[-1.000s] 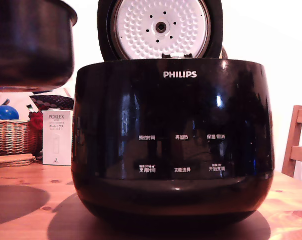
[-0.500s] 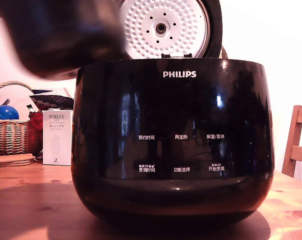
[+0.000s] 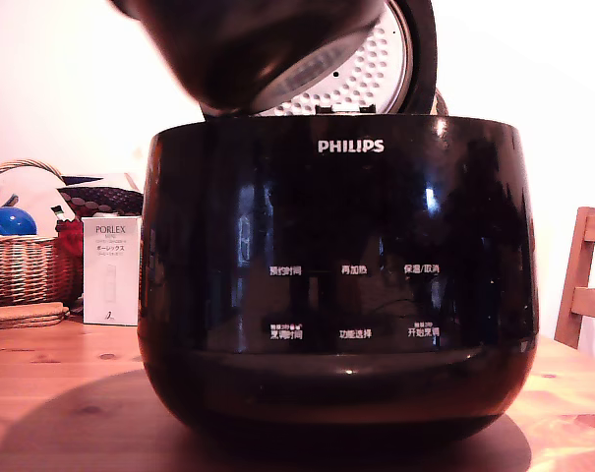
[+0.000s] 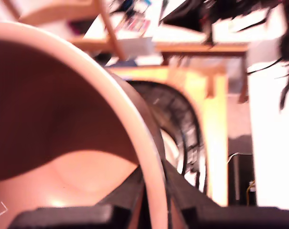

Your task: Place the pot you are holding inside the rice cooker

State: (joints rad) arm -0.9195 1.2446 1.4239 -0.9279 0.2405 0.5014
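On the exterior view's left, a wicker basket (image 3: 22, 267) with a blue ball (image 3: 9, 222) and a white PORLEX box (image 3: 111, 271) stand on the wooden bench (image 3: 61, 393), well apart from the action. In the middle, the rice cooker (image 3: 336, 285) sits with its lid (image 3: 410, 69) raised behind it. The pot (image 3: 258, 49) hangs above the cooker's opening, toward its left half in this view, strongly tilted, with its base close above the cooker's top edge. At the far right a wooden chair (image 3: 587, 280) shows.

The likely trouble is the tilt and the offset: lowered as it is, the pot could catch its base or flared rim on the cooker's edge and jam or scrape, or knock the raised lid. It needs levelling and centring first.

In the wrist view the tool (image 4: 156, 191) is closed narrowly on the pot's wall, one finger (image 4: 127, 191) inside and the other outside, the rim running between them.
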